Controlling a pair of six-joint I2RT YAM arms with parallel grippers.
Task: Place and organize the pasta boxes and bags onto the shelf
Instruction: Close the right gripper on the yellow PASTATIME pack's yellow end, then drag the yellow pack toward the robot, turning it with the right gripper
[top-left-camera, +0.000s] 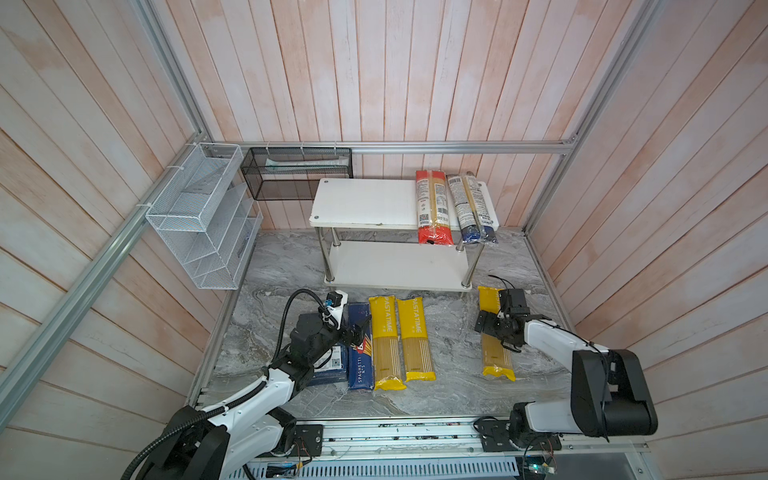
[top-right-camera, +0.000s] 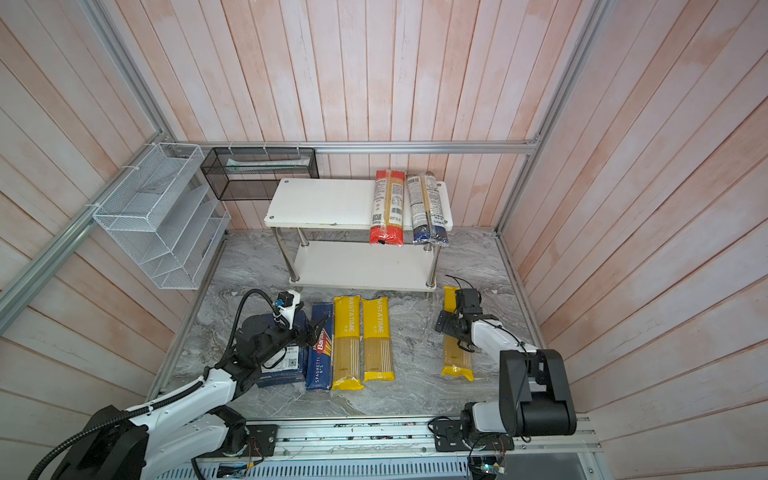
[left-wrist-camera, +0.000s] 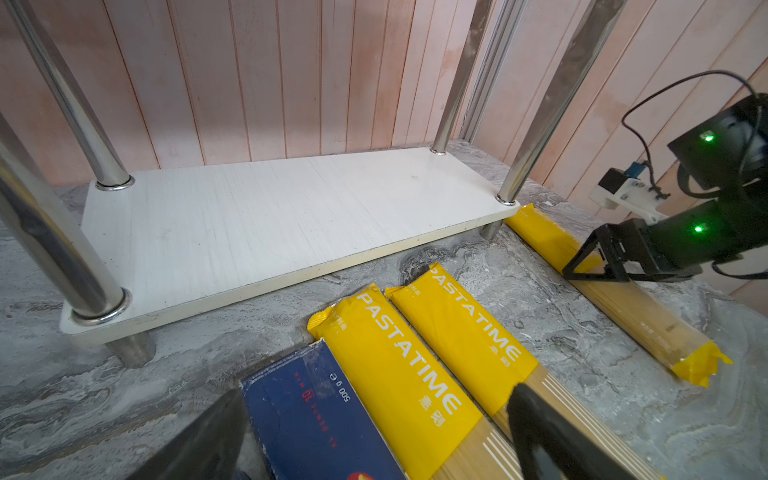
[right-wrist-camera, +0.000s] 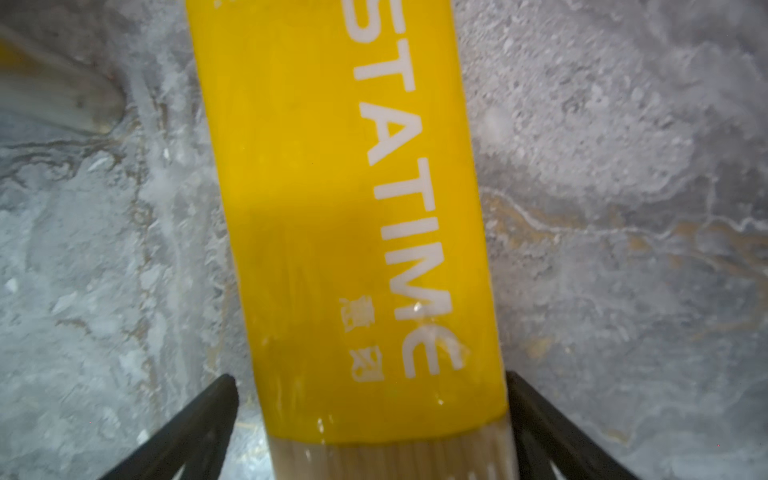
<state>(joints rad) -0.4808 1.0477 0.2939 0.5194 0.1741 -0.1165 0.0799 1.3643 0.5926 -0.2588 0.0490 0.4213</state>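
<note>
The shelf stands at the back with its lower board bare. A red-ended bag and a dark-blue-ended bag lie side by side on the right of the top board. On the marble floor lie the wide blue box, partly under my left arm, the narrow spaghetti box, and two yellow bags. My left gripper hovers open over the narrow box. My right gripper is open and straddles a third yellow bag.
A white wire-mesh rack hangs on the left wall and a black mesh basket on the back rail. Chrome legs frame the lower tier. Aluminium frame rails border the floor.
</note>
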